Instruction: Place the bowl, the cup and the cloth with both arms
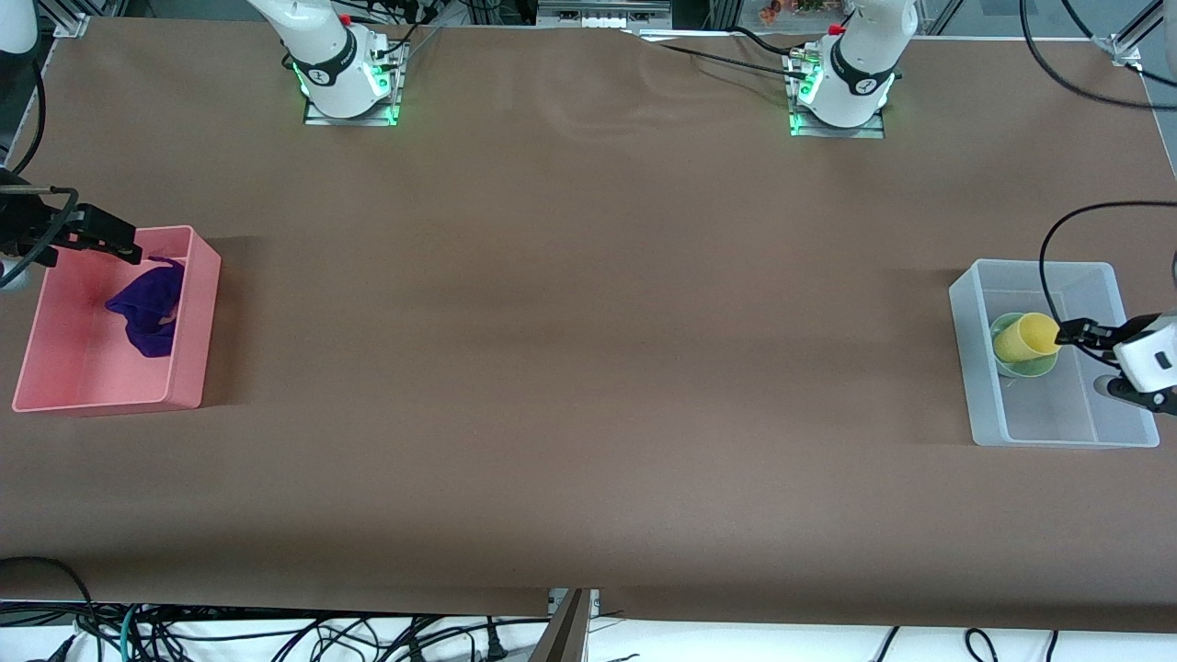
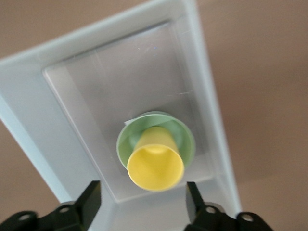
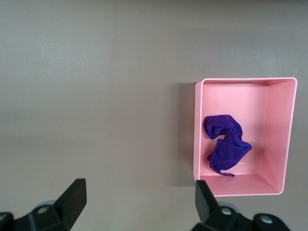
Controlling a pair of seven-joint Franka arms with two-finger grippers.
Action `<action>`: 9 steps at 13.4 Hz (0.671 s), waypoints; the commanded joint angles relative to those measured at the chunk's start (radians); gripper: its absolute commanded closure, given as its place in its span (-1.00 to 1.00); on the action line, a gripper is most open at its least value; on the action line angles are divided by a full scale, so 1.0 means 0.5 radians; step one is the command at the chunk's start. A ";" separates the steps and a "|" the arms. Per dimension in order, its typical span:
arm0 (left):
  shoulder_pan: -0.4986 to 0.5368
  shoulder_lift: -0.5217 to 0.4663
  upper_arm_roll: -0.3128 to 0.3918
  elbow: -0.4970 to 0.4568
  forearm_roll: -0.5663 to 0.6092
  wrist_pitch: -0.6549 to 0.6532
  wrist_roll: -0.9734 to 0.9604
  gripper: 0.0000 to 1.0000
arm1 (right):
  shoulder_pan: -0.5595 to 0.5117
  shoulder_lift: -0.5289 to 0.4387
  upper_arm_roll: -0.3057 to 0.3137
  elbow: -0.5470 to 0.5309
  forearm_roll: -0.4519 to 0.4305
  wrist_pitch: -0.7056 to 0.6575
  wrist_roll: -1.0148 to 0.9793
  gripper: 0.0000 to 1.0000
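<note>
The yellow cup leans tilted inside the mint-green bowl, both in the clear bin at the left arm's end of the table. My left gripper hangs over that bin just beside the cup's mouth, open, with its fingers apart from the cup. The purple cloth lies crumpled in the pink bin at the right arm's end. My right gripper is up above the pink bin's rim, open and empty.
Both arm bases stand along the table edge farthest from the front camera. Brown table surface stretches between the two bins. Cables hang below the table edge nearest the front camera.
</note>
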 commanded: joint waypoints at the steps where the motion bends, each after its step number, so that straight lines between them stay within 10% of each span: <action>1: -0.015 -0.268 -0.181 -0.049 0.001 -0.170 -0.045 -1.00 | -0.003 0.028 0.007 0.063 -0.026 -0.038 0.012 -1.00; 9: -0.048 -0.578 -0.436 0.251 -0.404 -0.651 -0.395 -1.00 | -0.006 0.028 0.007 0.063 -0.026 -0.035 0.009 -1.00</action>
